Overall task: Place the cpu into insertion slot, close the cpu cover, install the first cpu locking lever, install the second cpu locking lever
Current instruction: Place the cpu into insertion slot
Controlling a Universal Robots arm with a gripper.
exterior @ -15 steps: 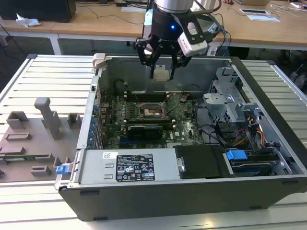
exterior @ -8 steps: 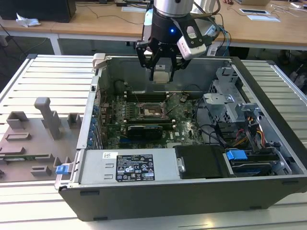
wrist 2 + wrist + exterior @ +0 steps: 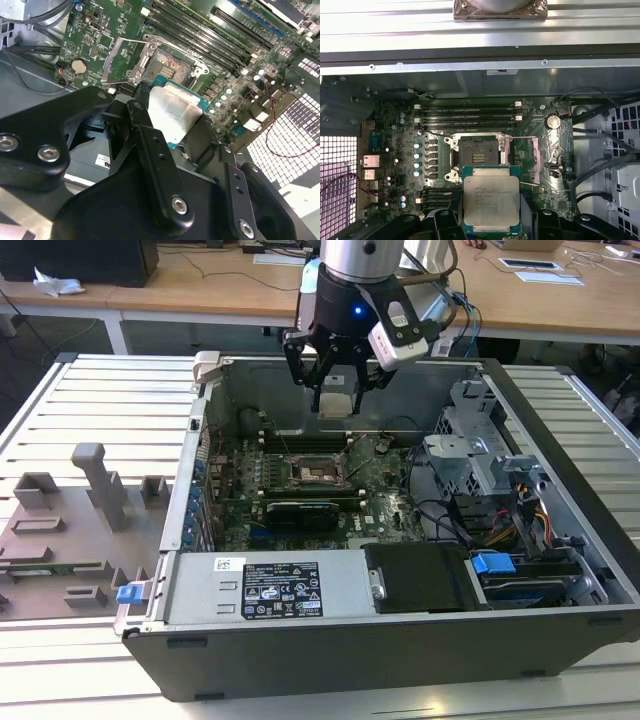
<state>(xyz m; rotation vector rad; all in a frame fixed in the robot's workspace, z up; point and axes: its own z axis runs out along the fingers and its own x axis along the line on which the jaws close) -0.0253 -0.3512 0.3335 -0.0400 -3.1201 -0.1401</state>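
My gripper (image 3: 336, 406) hangs over the open computer case, shut on the cpu (image 3: 335, 397), a flat square chip with a silver-grey top. In both wrist views the black fingers (image 3: 445, 222) clamp the cpu (image 3: 491, 199) (image 3: 175, 112) by two opposite edges. The insertion slot (image 3: 313, 472) (image 3: 477, 155) (image 3: 170, 65) lies bare and dark on the green motherboard, below the chip and a little to one side of it. The cpu cover (image 3: 540, 157) (image 3: 122, 62), a silvery frame plate, is swung open beside the slot. A thin locking lever (image 3: 520, 137) stands raised at the slot's edge.
Long black memory slots (image 3: 470, 115) run close beside the socket. A black expansion card (image 3: 300, 512) lies just in front of it. The case walls (image 3: 205, 430), a power supply (image 3: 260, 585) and a drive cage (image 3: 480, 455) ring the board. A grey fixture plate (image 3: 70, 530) lies at the exterior view's left.
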